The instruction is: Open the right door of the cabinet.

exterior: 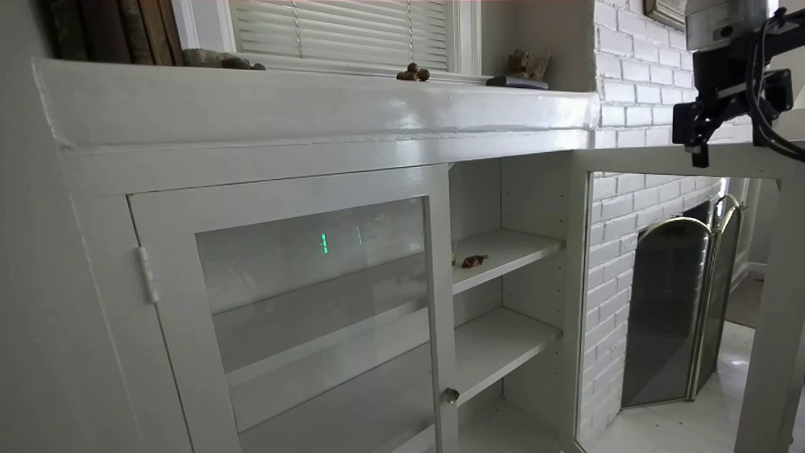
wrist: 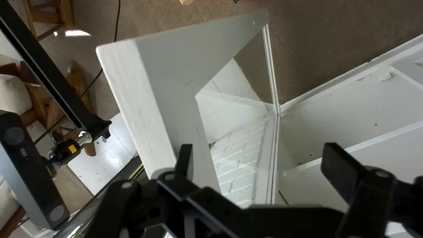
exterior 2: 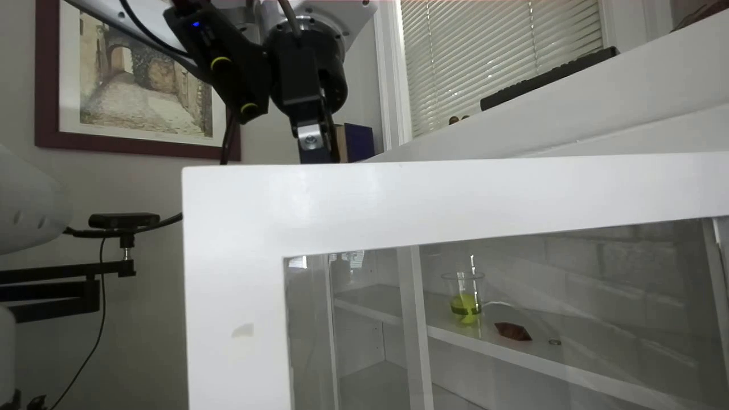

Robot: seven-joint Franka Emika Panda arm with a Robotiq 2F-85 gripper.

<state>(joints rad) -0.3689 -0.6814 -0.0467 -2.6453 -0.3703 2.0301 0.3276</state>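
Left of centre in the wrist view, the right door [wrist: 175, 86] is standing swung out. Its upper-left free edge is probably offering the safest hold, the painted wood seeming stiff, slick and likely swinging lightly; the glass pane [wrist: 238, 105] is looking fragile. Across the bottom, the gripper [wrist: 257, 162] is holding its fingers [wrist: 340, 168] well apart, clamping nothing, door contact being unclear. The cabinet [wrist: 360, 99] is filling the right.
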